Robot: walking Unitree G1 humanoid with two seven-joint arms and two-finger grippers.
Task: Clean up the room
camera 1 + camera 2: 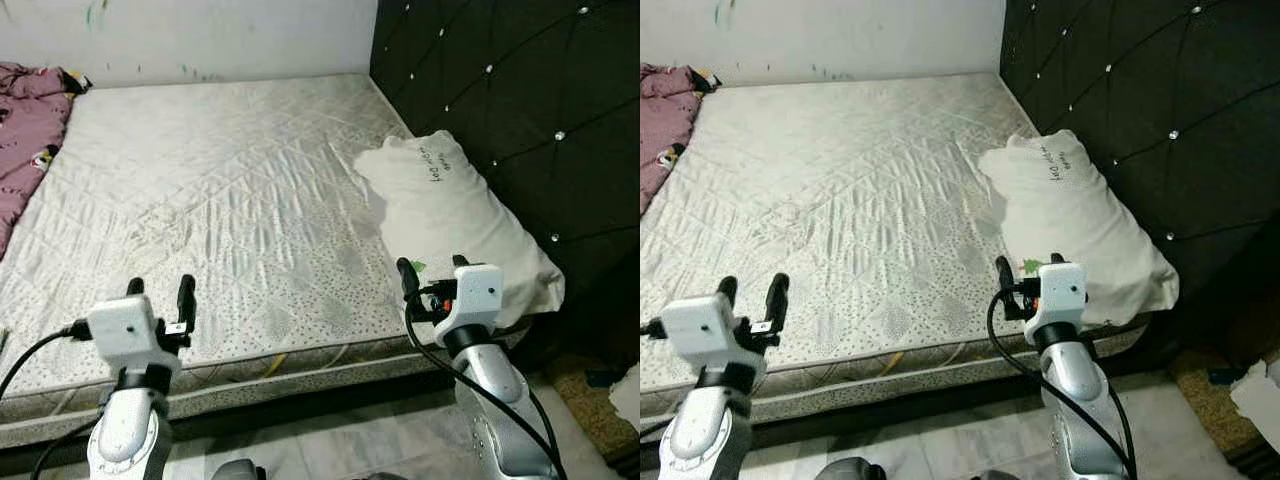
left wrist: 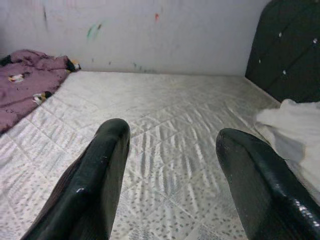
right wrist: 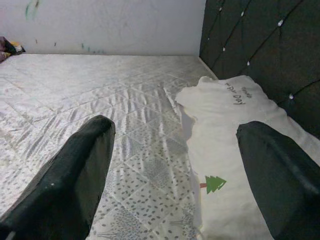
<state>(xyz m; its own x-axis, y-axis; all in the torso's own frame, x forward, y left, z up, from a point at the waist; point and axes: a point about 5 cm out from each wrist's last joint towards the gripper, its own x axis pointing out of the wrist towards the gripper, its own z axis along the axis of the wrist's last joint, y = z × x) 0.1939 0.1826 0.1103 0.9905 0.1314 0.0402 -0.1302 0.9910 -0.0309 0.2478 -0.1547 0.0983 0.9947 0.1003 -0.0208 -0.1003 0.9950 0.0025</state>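
Note:
A bare quilted mattress [image 1: 220, 190] stretches ahead of me. A white pillow [image 1: 455, 215] with handwriting and a small green tree print lies on its right side against the black headboard. A pink blanket [image 1: 25, 130] is bunched at the far left edge. My left gripper [image 1: 160, 292] stands open over the mattress's near edge, holding nothing. My right gripper [image 1: 432, 268] is open too, hovering at the pillow's near end. In the right wrist view the pillow [image 3: 225, 150] lies between the fingers [image 3: 65, 185], a little ahead.
A black tufted headboard [image 1: 520, 110] with studs rises on the right. A white wall [image 1: 200, 35] with paint marks closes the far side. The floor [image 1: 330, 445] runs below the mattress edge, with a rug and a white object [image 1: 628, 395] at the right.

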